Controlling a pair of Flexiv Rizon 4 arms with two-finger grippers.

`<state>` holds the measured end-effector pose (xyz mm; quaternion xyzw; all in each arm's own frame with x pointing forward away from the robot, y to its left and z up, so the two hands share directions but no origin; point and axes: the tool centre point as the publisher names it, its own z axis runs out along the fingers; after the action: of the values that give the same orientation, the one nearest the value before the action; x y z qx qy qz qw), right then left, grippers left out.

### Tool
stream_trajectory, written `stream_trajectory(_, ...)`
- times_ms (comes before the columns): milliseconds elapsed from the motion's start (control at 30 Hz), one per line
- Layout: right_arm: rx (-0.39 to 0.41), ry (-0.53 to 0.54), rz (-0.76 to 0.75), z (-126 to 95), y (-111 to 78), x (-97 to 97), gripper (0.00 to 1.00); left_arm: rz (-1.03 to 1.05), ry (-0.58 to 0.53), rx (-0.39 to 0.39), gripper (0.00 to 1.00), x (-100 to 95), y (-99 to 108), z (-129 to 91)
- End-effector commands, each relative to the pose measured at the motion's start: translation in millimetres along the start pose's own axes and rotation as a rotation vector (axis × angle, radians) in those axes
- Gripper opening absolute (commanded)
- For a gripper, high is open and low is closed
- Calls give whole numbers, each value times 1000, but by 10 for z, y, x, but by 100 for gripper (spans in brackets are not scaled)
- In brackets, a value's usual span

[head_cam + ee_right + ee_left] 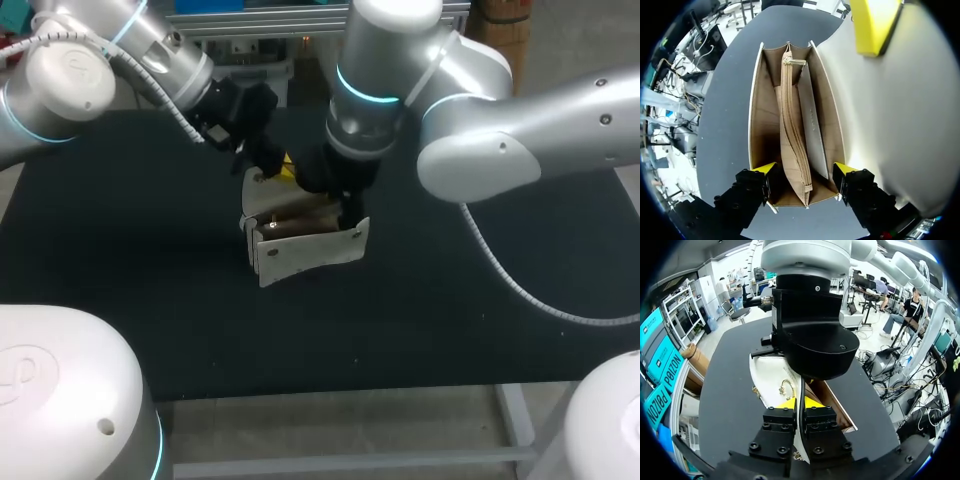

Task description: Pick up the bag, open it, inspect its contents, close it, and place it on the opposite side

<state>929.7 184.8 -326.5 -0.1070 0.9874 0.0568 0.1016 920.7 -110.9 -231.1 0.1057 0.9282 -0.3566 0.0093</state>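
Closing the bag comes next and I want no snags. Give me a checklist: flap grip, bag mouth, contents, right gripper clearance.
1. Left gripper shut on the flap: ok, the flap is pinched between its fingers and held back from the mouth.
2. Bag open: ok, both side compartments show in the right wrist view.
3. Bag upright, mouth upward: ok.
4. Middle pocket inspected: cannot tell, its zip is shut and nothing inside shows.
5. Right gripper clear of the mouth: not ok, its open fingers straddle the mouth where the flap must come down.
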Motion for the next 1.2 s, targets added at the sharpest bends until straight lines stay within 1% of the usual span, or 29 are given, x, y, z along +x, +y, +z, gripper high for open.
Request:
stream_trajectory(33,22,6,-7,507,128,12,73,1,7,8,0,-54,-81,46)
stream_trajectory(200,18,0,-5,478,121,9,71,1,9,7,0,-55,-75,53)
stream_trajectory(300,10,-29,-2,380,120,9,68,1,8,5,0,-54,-73,54)
stream_trajectory(467,-15,-71,-7,199,129,2,56,2,11,3,0,-50,-71,75)
stream_trajectory(533,-26,-97,-8,101,137,4,50,3,12,2,0,-49,-75,80)
stream_trajectory(700,-48,-146,-17,-70,162,-2,46,7,12,-2,0,-47,-85,84)
stream_trajectory(767,-50,-158,-18,-122,168,-11,43,8,12,-3,0,-48,-87,84)
stream_trajectory(833,-53,-167,-21,-170,174,-18,37,7,12,-5,0,-48,-88,85)
stream_trajectory(933,-56,-178,-28,-229,176,-17,38,6,12,-7,0,-49,-89,88)
stream_trajectory(1000,-55,-188,-26,-270,163,-20,42,6,12,-7,0,-49,-88,89)
stream_trajectory(1067,-57,-200,-23,-306,140,-31,41,5,12,-7,0,-49,-86,90)
stream_trajectory(1133,-56,-210,-19,-327,117,-53,38,6,13,-6,0,-50,-85,91)
stream_trajectory(1200,-55,-215,-13,-327,87,-87,31,8,14,-7,0,-50,-86,91)
